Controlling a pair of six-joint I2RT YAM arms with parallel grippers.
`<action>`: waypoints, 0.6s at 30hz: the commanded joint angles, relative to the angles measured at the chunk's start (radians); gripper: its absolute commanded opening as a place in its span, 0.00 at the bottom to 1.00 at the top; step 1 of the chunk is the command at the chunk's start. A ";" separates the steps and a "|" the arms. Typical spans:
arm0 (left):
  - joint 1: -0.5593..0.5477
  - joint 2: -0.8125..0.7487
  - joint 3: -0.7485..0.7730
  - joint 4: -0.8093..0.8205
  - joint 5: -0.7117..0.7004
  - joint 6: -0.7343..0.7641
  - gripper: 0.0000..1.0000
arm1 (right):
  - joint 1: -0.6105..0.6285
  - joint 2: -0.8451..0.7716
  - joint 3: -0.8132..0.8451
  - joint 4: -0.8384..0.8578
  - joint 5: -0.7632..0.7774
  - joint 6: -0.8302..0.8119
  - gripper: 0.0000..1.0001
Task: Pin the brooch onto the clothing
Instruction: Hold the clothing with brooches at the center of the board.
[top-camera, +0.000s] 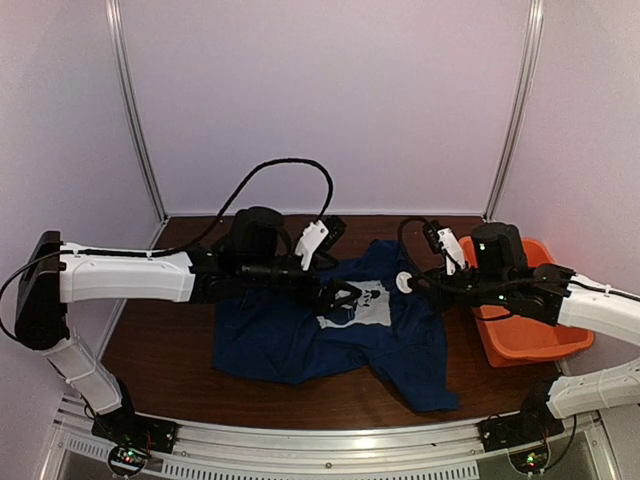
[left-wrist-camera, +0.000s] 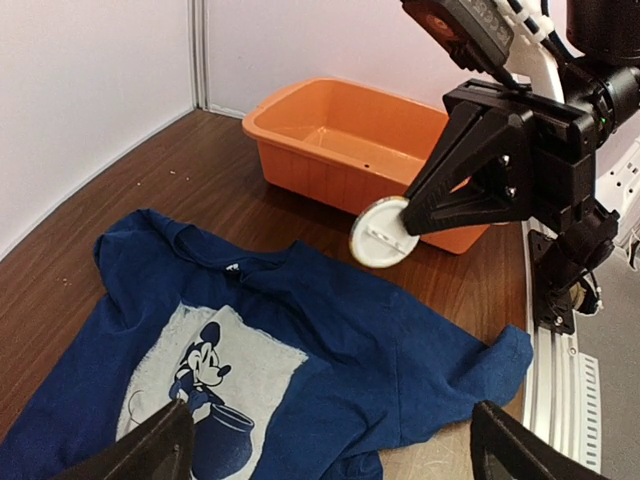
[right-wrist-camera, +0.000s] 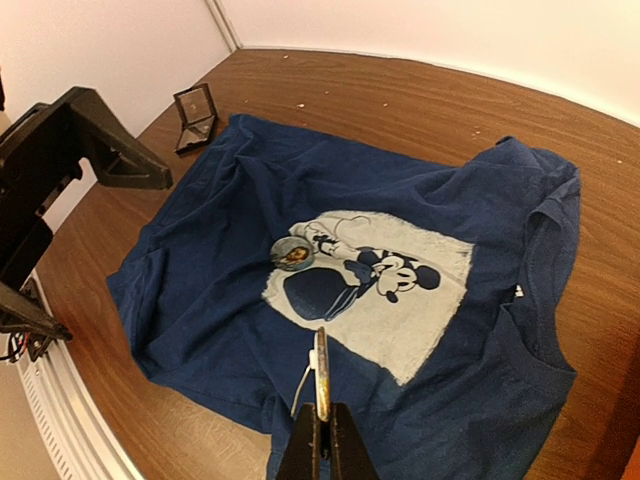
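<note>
The clothing, a navy T-shirt (top-camera: 300, 340) with a white mouse print (right-wrist-camera: 400, 290), lies spread on the table. Something small, round and silvery rests on the shirt at the print's corner; no gripper touches it. My left gripper (top-camera: 345, 295) hovers over the print, open and empty, its fingertips (left-wrist-camera: 165, 445) at the bottom corners of the left wrist view. My right gripper (right-wrist-camera: 320, 425) is shut on the brooch, a thin round white-backed disc (left-wrist-camera: 383, 232), seen edge-on (right-wrist-camera: 320, 365) in its own view and held above the shirt's collar side.
An orange plastic tub (left-wrist-camera: 330, 140) stands on the table's right side, behind the right gripper. A small black hinged box (right-wrist-camera: 195, 118) lies open on the wood beyond the shirt's hem. A metal rail (top-camera: 330, 450) runs along the near table edge.
</note>
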 joint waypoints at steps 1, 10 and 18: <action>0.007 0.025 -0.023 0.093 -0.012 -0.038 0.98 | -0.003 -0.021 0.012 -0.037 0.170 0.031 0.00; 0.008 0.111 0.017 0.182 0.027 -0.088 0.98 | -0.003 0.004 0.041 -0.098 0.360 0.107 0.00; 0.009 0.113 -0.012 0.211 -0.013 -0.135 0.98 | -0.004 -0.011 0.008 -0.106 0.425 0.138 0.00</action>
